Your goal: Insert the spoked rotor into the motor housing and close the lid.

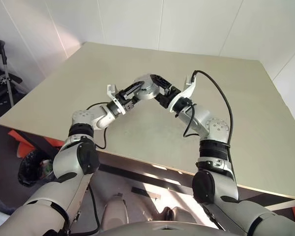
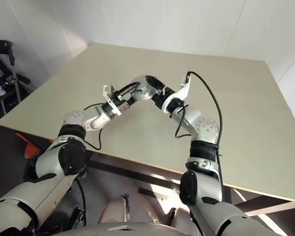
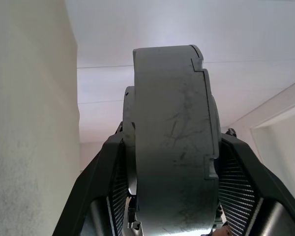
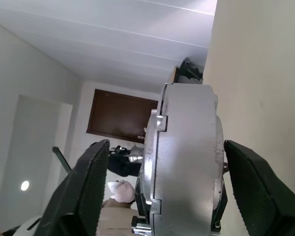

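left gripper (image 3: 169, 196) clamping motor housing (image 3: 172, 142) edge-on above table (image 1: 236, 98), steadying it | right gripper (image 4: 162, 191) straddling it, fingers (image 4: 81, 191) spread clear, likely releasing after lid closure

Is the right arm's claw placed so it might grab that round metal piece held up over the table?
Probably yes: the right gripper is open with a finger on each side of the motor housing, which the left gripper clamps.
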